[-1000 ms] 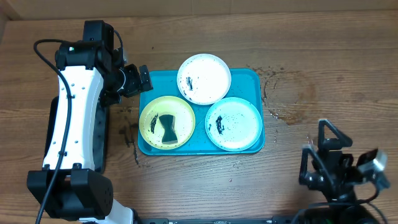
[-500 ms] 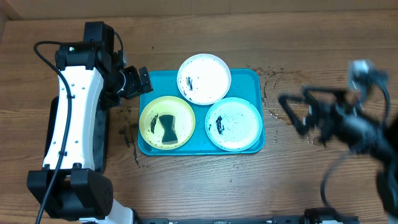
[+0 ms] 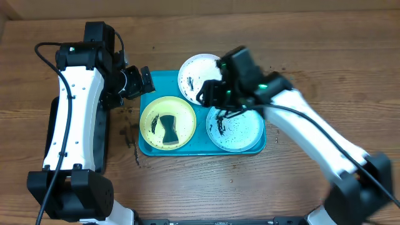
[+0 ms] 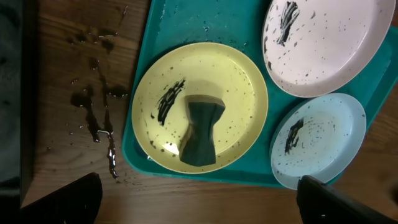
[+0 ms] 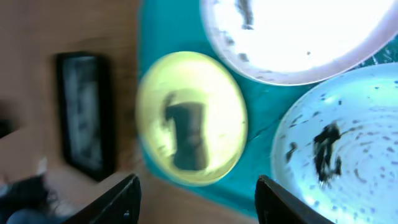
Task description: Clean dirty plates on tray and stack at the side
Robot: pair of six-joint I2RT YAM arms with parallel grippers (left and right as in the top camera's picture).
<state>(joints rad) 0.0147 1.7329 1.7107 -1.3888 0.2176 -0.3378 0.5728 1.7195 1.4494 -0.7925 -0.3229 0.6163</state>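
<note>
Bright, even light falls from above, and shadows are soft. The left wrist view is sharp; the right wrist view is blurred, and the small round white plastic plate glares there

- Table: one, wooden, mid-brown, its grain running left to right; it fills nearly the whole overhead view.
- Pale strip: lighter tan, along the table's far edge; whether it is a wall or a raised board cannot be told.
- Ring-shaped stain: faint, on the wood toward the right, with dark specks scattered just beside it.
- Wet patches: dark drips and a thin trickle on the wood, clearest in the left wrist view.
- Light: even, with soft-edged shadows.
</note>
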